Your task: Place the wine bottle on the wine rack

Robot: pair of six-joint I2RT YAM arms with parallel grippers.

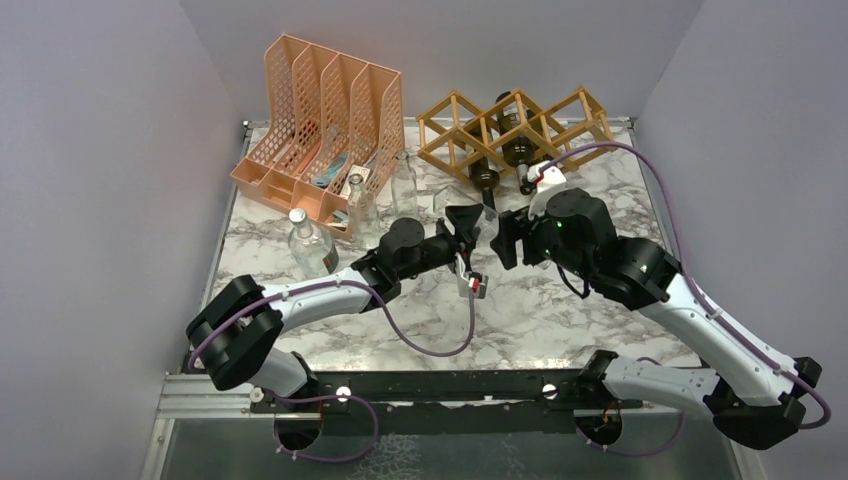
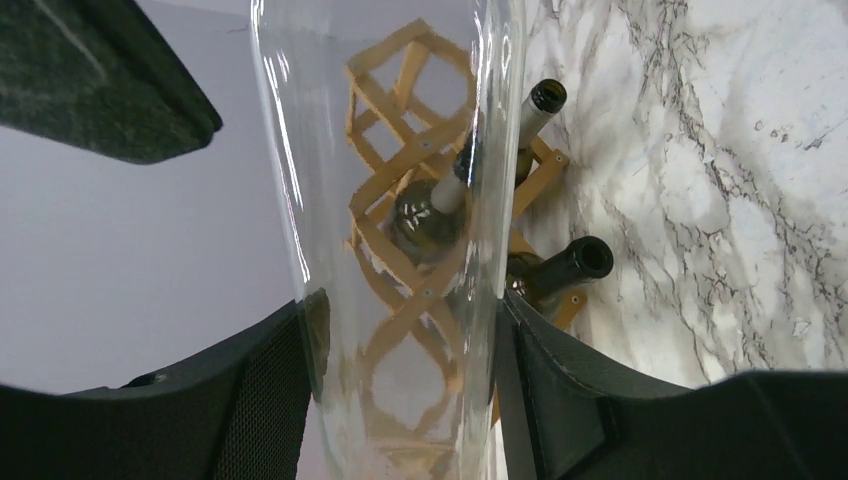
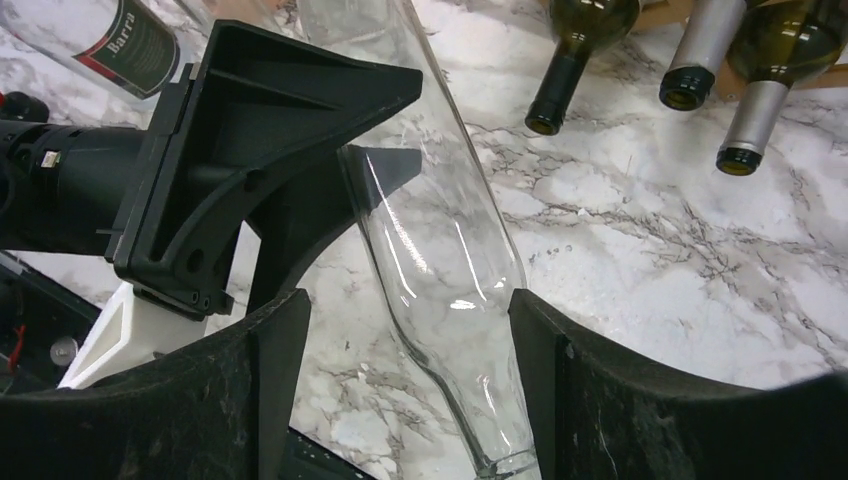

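Note:
A clear glass wine bottle (image 2: 400, 200) is clamped between my left gripper's (image 2: 400, 400) two fingers, above the marble table. In the top view the bottle (image 1: 486, 215) hangs between both grippers, in front of the tan wooden lattice wine rack (image 1: 515, 125). My left gripper (image 1: 467, 226) is shut on its body. My right gripper (image 3: 405, 310) is open, its fingers on either side of the bottle's shoulder (image 3: 440, 250); the right finger is close to the glass and the left finger stands apart. The rack (image 2: 548, 165) holds three dark bottles (image 3: 570, 50).
A peach plastic mesh file organizer (image 1: 320, 120) stands at the back left. Three clear bottles (image 1: 310, 242) stand in front of it on the marble table (image 1: 560, 320). Purple walls close in the sides and back.

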